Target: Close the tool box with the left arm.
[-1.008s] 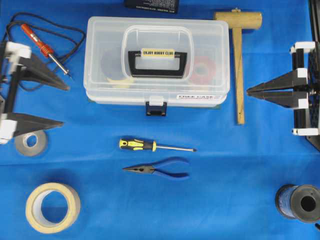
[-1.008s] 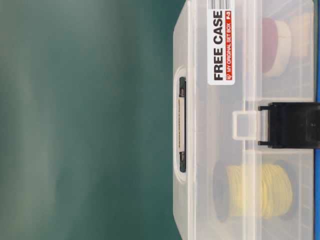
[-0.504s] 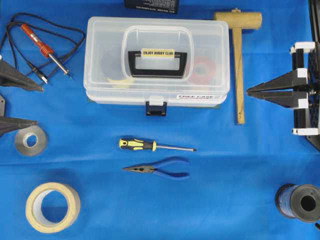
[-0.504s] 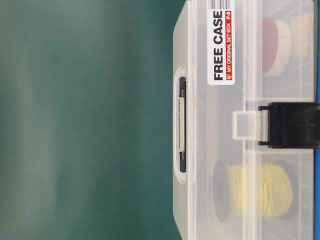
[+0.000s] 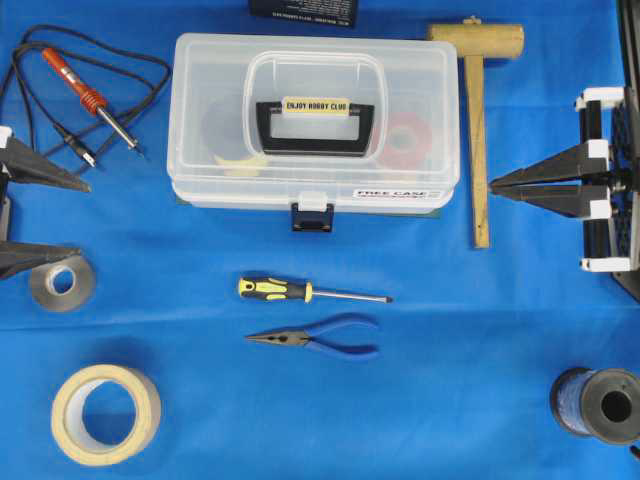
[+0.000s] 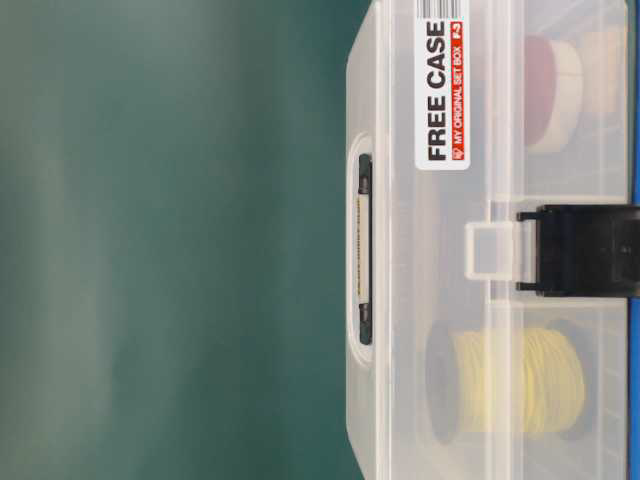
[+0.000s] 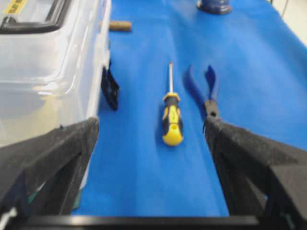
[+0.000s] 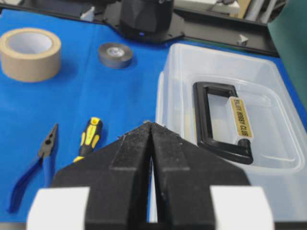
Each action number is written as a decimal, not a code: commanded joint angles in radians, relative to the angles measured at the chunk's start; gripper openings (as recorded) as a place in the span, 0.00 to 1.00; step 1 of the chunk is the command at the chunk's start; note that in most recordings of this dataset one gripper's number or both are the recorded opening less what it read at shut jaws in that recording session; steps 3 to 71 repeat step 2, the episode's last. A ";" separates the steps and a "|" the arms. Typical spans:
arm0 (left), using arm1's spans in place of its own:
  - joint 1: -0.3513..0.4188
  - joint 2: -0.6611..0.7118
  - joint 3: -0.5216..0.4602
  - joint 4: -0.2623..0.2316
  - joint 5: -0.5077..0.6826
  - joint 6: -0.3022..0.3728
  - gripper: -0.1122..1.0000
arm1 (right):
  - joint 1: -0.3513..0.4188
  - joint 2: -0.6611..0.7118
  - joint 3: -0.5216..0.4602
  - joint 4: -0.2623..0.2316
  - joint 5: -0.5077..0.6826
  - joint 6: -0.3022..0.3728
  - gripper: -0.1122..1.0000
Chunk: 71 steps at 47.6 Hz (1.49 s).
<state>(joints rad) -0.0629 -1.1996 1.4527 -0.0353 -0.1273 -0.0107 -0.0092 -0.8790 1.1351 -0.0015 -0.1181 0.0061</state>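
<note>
The tool box [image 5: 313, 120] lies in the upper middle of the blue surface [image 5: 450, 330], with its clear lid down flat on the base and the black handle [image 5: 314, 126] folded on top. The dark blue latch [image 5: 312, 217] at the front edge seems to hang down loose, so I judge that the closing is nearly done and only the latch may remain; I cannot tell for sure if it is snapped. The left gripper [image 5: 45, 215] is at the left edge of the overhead view, well apart from the box, with its jaws wide apart and holding nothing. The right gripper [image 5: 495, 186] rests at the right edge with its jaws together and empty. If the latch is not fastened, the next move calls for the left gripper to travel to the front of the box and press the latch up against the lid. On the surface I count one soldering iron [image 5: 92, 95], one wooden mallet [image 5: 478, 110], one screwdriver [image 5: 300, 291], one pair of pliers [image 5: 318, 338], one grey tape roll [image 5: 62, 283], one beige tape roll [image 5: 105, 414] and one wire spool [image 5: 598, 404].
</note>
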 commanded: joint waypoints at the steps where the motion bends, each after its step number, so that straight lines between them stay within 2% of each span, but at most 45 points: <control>1: -0.002 0.015 -0.008 0.003 -0.023 0.003 0.90 | -0.002 0.008 -0.011 0.003 -0.005 0.002 0.10; 71: 0.000 0.015 -0.008 0.003 -0.023 0.003 0.90 | -0.002 0.008 -0.011 0.003 -0.005 0.002 0.10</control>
